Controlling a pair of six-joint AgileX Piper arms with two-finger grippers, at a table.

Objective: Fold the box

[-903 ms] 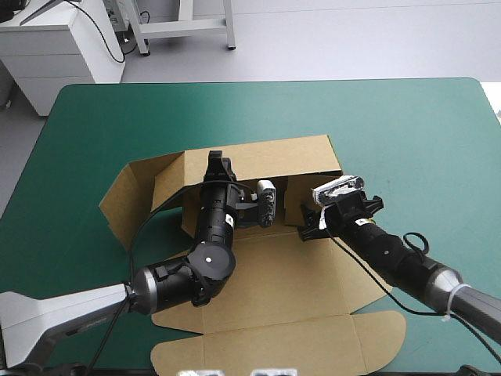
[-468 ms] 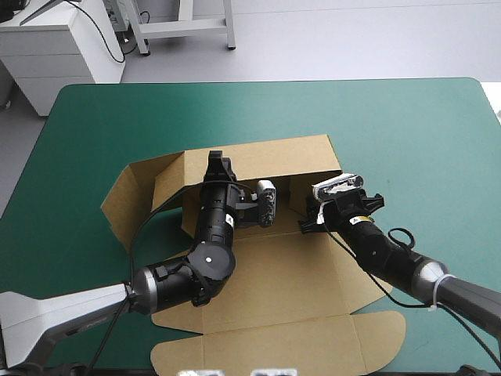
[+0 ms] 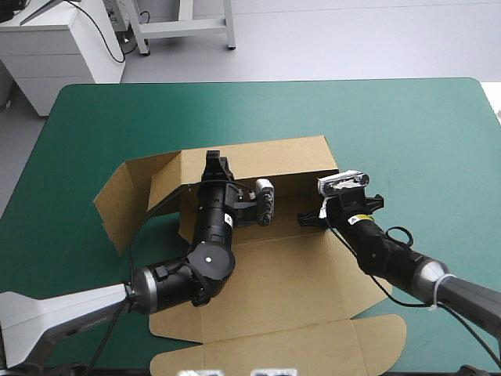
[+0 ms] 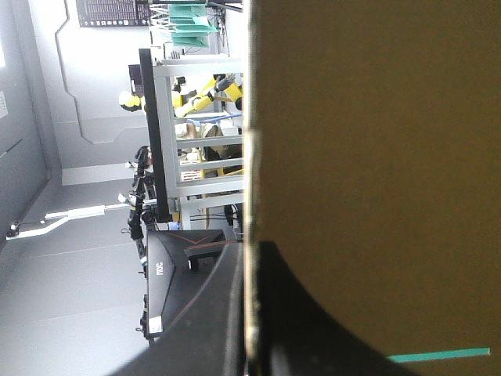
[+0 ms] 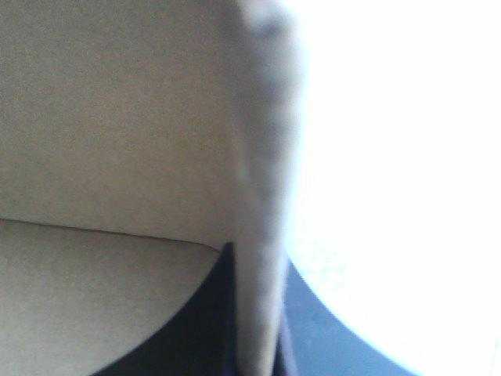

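- While the box (image 3: 274,270) sits mid-desk (image 3: 407,133), rear wall raised at 12 o'clock and lid flat toward 6 o'clock, both arms hold board.
- Left pincer (image 3: 216,166): all but closed, clamping the wall's top edge.
- Right pincer (image 3: 308,219): likewise nipping a board edge toward 3 o'clock.
- Risk: uneven pull could buckle or tear the wall; the loose 9 o'clock flap may splay outward.

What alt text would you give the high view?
A partly folded brown box lies mid-table on the teal-green cover, its far wall and left flaps raised and its near panels flat. The left end effector pinches the far wall's top edge, while the right end effector grips board near that wall's right end.
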